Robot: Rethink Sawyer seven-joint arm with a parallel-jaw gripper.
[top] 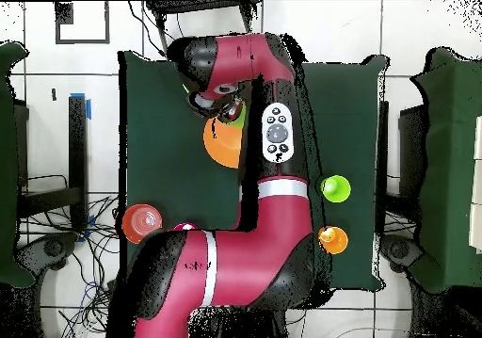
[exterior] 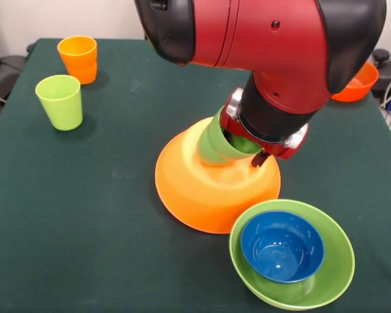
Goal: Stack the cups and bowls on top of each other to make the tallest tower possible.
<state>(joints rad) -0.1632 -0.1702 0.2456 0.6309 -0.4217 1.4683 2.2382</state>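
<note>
Blue bowl [exterior: 282,246] inside light green bowl [exterior: 293,287]; tool [exterior: 260,151] mostly hidden by arm, state unclear.

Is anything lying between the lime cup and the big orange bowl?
No. In the front view only bare green tabletop lies between the lime cup and the upturned orange bowl; the orange cup stands farther back.

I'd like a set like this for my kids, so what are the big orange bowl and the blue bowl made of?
Both look like glossy moulded plastic. The big orange bowl, upside down, has an even, smooth colour with soft sheen. The blue bowl, nested in the light green bowl, shows bright highlights on its inner wall. Glazed ceramic can't be ruled out by look alone.
</note>
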